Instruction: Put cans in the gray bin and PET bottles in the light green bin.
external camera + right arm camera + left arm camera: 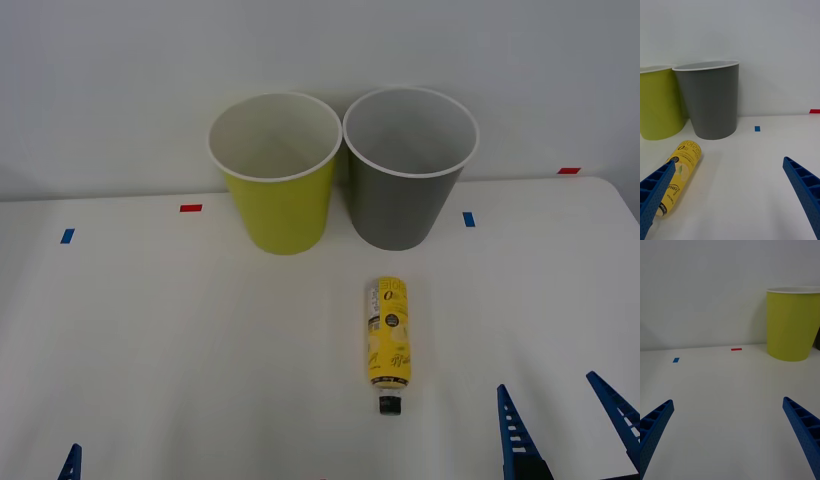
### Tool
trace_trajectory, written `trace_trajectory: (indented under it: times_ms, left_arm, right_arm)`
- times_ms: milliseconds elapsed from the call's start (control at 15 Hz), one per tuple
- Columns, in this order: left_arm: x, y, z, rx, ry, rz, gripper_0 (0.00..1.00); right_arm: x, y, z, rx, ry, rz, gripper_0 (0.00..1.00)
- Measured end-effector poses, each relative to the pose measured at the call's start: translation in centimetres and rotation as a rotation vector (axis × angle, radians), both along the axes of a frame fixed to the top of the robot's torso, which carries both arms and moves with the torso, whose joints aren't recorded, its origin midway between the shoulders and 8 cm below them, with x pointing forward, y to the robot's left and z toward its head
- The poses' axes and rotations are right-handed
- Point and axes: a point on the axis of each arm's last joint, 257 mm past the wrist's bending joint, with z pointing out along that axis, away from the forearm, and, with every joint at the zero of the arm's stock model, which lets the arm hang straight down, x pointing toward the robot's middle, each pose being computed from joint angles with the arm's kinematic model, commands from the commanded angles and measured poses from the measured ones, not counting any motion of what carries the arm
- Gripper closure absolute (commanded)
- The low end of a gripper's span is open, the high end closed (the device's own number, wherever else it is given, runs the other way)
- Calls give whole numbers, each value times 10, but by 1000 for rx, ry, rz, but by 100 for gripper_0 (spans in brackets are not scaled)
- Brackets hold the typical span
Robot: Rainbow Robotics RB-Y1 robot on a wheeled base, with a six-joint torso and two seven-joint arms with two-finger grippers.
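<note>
The light green bin (272, 195) and the gray bin (405, 190) stand upright side by side at the back of the white table, both showing white insides with nothing in them. A PET bottle (388, 335) with a yellow label lies on its side in front of the gray bin, its black cap (389, 405) pointing toward me. My right gripper (565, 420) hovers open near the front edge, to the right of the bottle. In the right wrist view one finger (657, 189) overlaps the bottle (683, 163). My left gripper (728, 403) is open at the front left, far from the bottle. Cans are out of view.
Small tape marks dot the table: blue (67, 236) and red (190, 208) on the left, blue (468, 219) and red (568, 171) on the right. A white wall rises right behind the bins. The table's right edge (625, 205) runs close to the right arm.
</note>
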Motion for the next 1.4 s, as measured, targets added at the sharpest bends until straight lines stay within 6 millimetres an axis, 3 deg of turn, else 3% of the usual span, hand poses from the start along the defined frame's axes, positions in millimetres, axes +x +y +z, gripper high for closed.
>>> trace_trajectory:
  times_ms: [1400]
  left_arm:
    - [0, 0, 0, 0, 0, 0, 0]
  right_arm:
    - [0, 0, 0, 0, 0, 0, 0]
